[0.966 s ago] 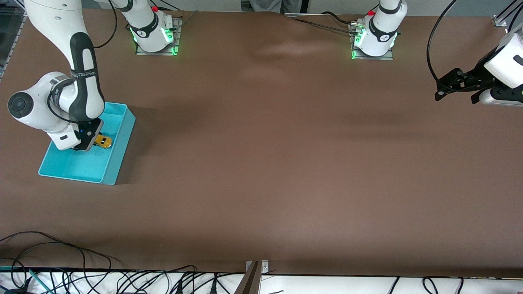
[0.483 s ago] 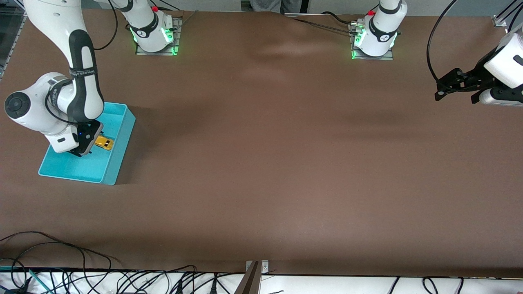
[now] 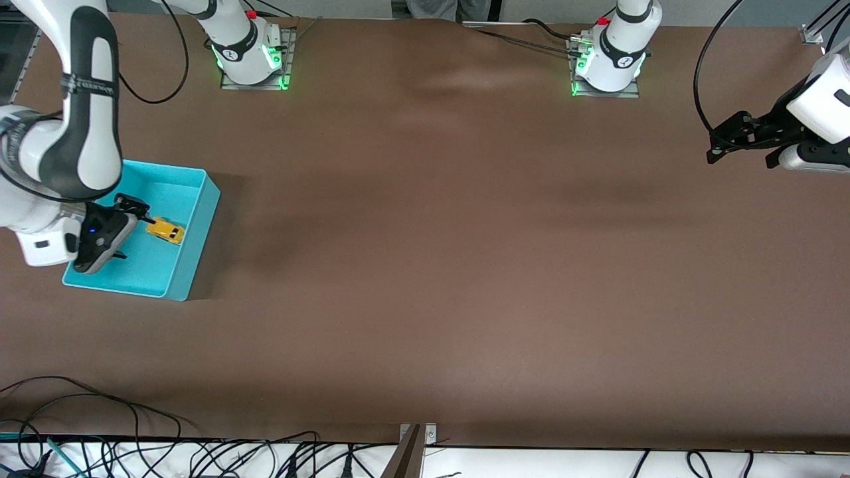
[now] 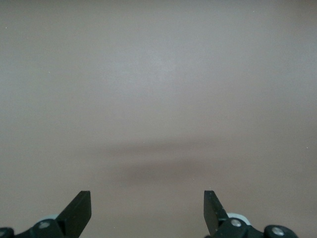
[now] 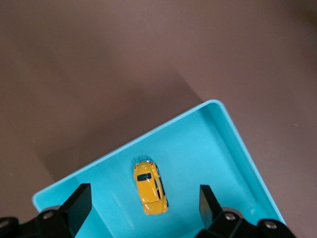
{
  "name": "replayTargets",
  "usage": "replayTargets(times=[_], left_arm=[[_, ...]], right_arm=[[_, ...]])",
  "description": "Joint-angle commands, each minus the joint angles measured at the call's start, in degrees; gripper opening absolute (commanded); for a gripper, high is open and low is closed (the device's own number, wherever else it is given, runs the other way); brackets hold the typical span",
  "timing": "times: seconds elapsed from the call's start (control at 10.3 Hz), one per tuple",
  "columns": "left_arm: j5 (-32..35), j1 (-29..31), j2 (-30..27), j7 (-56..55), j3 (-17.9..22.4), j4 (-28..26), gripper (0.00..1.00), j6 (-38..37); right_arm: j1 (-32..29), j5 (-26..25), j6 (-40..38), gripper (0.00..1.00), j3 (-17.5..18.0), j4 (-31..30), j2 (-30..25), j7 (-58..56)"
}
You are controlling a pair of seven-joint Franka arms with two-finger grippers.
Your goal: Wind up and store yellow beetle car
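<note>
Yellow beetle car [image 3: 165, 230] lies loose on the floor of the turquoise bin [image 3: 199, 229], at the right arm's end of the table. Right gripper [image 3: 126, 224] hovers over the bin, fingers apart and empty. Left gripper [image 3: 720, 144] waits over bare table [image 3: 465, 265], fingers spread wide.

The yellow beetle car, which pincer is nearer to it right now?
Right. The right pincer is open over the turquoise bin beside the yellow beetle car; the left pincer waits open at the left arm's table end.

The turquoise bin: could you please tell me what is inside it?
The turquoise bin holds only the yellow beetle car, lying free on its floor. The right gripper, jaws open, hangs over the bin and covers part of the floor.
</note>
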Motion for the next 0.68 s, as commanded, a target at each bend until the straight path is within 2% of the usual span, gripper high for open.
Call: replayTargets(times=[0.0,0.29,0.58], left_arm=[[-1.0,0.4,0.7,-0.2,-0.2,1.6,1.00,-0.7],[-1.0,0.4,0.7,-0.2,-0.2,1.6,1.00,-0.7],[-1.0,0.5,1.0,-0.1,-0.2,1.6,1.00,-0.6]], right_arm=[[0.1,-1.9,-8.9,0.98,-0.4,9.1,0.3,15.9],[0.2,-1.3,-18.9,1.00,0.1,17.4,0.2,41.2],[1.9,0.2,-22.2,1.00,0.3,18.2,-1.4,59.2]])
